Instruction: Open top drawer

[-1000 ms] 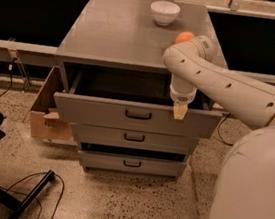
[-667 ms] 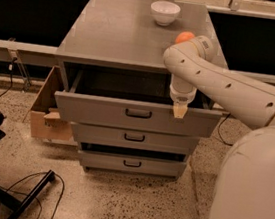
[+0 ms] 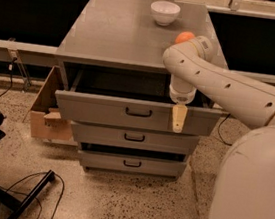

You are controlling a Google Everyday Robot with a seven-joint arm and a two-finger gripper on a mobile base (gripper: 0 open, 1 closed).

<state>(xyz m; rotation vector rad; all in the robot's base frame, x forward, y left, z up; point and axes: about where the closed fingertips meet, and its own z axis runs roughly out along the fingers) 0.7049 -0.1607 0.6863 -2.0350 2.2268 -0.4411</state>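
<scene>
The top drawer (image 3: 102,109) of the grey cabinet stands pulled out, its dark interior showing behind the front panel. Its small black bar handle (image 3: 138,113) sits in the middle of the front. My gripper (image 3: 178,118) hangs from the white arm in front of the drawer's right part, to the right of the handle and apart from it, pointing down.
Two narrower grey drawers (image 3: 133,138) sit below; the lowest one (image 3: 131,164) is slightly out. A white bowl (image 3: 164,12) and an orange ball (image 3: 184,37) rest on the cabinet top (image 3: 117,33). A cardboard box (image 3: 46,114) stands left. Black cables and a stand (image 3: 25,195) lie on the floor.
</scene>
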